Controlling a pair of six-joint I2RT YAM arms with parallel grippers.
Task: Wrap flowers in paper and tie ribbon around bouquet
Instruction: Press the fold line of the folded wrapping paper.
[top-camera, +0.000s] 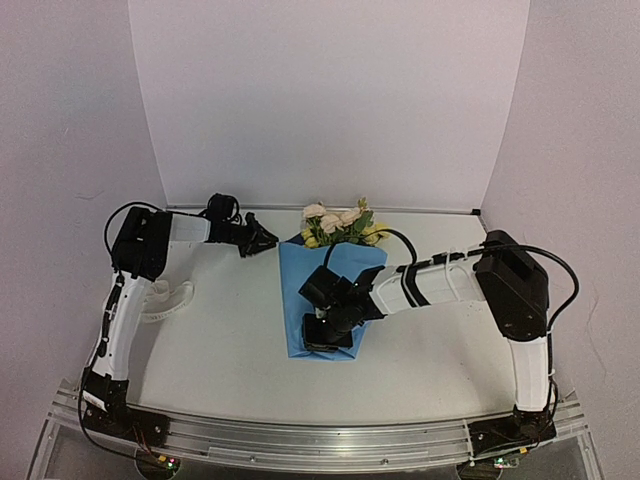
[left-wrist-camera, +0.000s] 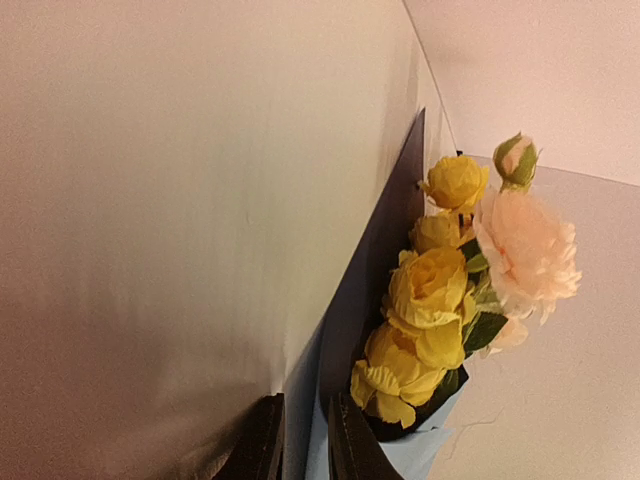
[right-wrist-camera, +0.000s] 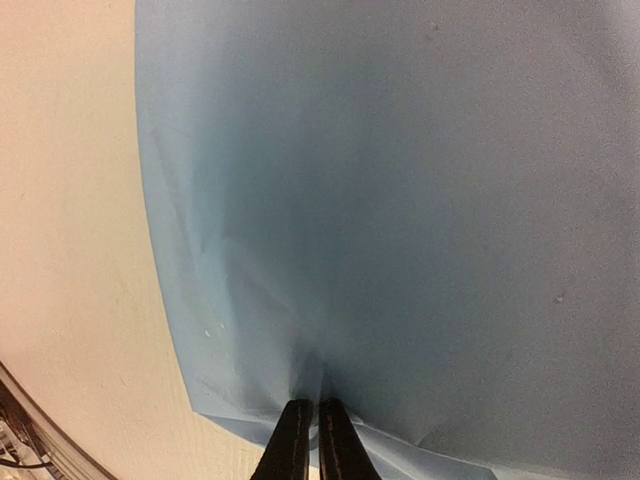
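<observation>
No writing, label, brand or number can be read in any view; the ribbon (top-camera: 184, 296) shows too small in the top view for lettering on it to be made out

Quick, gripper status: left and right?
Left gripper: open, beside the paper edge.
Right gripper: closed, pinching the paper's near edge.
</observation>
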